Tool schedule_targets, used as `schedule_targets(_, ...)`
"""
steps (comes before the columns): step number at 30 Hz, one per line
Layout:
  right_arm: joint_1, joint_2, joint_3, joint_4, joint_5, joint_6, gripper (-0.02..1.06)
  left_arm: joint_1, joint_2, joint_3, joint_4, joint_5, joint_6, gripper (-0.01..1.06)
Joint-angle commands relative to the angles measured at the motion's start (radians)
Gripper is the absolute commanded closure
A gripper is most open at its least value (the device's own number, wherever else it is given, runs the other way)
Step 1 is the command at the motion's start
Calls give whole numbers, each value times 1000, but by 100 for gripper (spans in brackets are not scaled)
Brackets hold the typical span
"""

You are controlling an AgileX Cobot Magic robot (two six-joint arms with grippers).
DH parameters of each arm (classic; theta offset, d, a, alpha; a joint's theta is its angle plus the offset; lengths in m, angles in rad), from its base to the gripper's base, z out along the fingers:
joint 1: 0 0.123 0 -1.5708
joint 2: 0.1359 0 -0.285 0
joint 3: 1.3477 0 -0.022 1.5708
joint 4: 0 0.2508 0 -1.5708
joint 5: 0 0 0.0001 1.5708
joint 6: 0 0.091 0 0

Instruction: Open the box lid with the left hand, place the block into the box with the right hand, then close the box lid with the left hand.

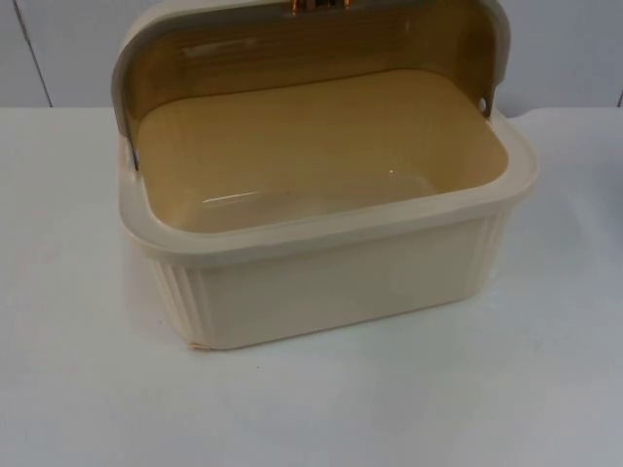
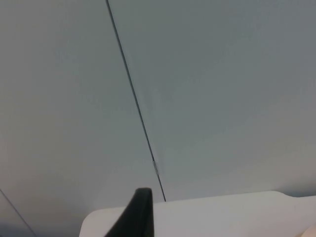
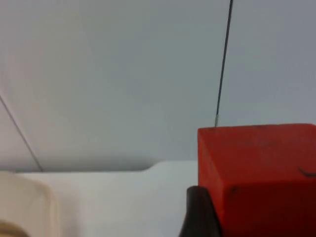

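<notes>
Cream ribbed plastic box [image 1: 331, 282] stands mid-table on the white table top [image 1: 78, 370], long side toward the camera. Its lid [image 1: 311, 44], a translucent amber-brown curved plastic cover with a pale rim, is swung up and back, standing open over the rear edge. A small copper-coloured clasp [image 1: 316, 5] sits at the lid's top edge. The interior floor of the box is bare tan plastic with a faint glare streak.

Left wrist view: one black fingertip of the left gripper [image 2: 136, 217] stands before the grey partition wall [image 2: 222, 98], which carries a thin dark vertical seam [image 2: 136, 103]. A strip of the white table edge lies beyond the fingertip. Whether this gripper is released or clenched I cannot tell; nothing is seen in its grasp.

Right wrist view: the right gripper [image 3: 207, 217] shows one black fingertip pressed against the side of a red cube-shaped block [image 3: 259, 177], which sits raised in front of the partition wall, its top face level with a wall seam. The block appears grasped by the right gripper, held clear of the table surface. A cream curved edge of the box [image 3: 27, 202] lies off to one side, well apart from the block. So the block is not in the box; it sits in the right gripper's hold, off beside the box.
</notes>
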Motion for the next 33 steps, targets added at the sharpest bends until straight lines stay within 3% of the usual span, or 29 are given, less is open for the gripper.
schedule_targets(1,-1,-57,102,10,-74,-9,105,-6,-8,3,11,-5,-7,0)
schedule_targets(4,-1,-111,242,12,-151,-10,105,-6,-8,3,11,-3,-7,0)
schedule_targets(11,120,-110,324,17,-184,-57,105,-6,-8,3,11,-3,-7,0)
schedule_targets(15,284,-53,324,7,-220,-52,105,-6,-8,3,11,-3,-7,0)
schedule_targets(16,284,-53,324,7,-220,-52,105,-6,-8,3,11,-3,-7,0)
schedule_targets(21,519,71,324,7,-370,-50,105,-6,-8,3,11,1,-7,0)
schedule_targets(26,638,169,324,7,-447,-50,105,-6,-8,3,11,1,-2,0)
schedule_targets(33,670,298,324,7,-571,-53,105,-6,-8,3,11,1,0,0)
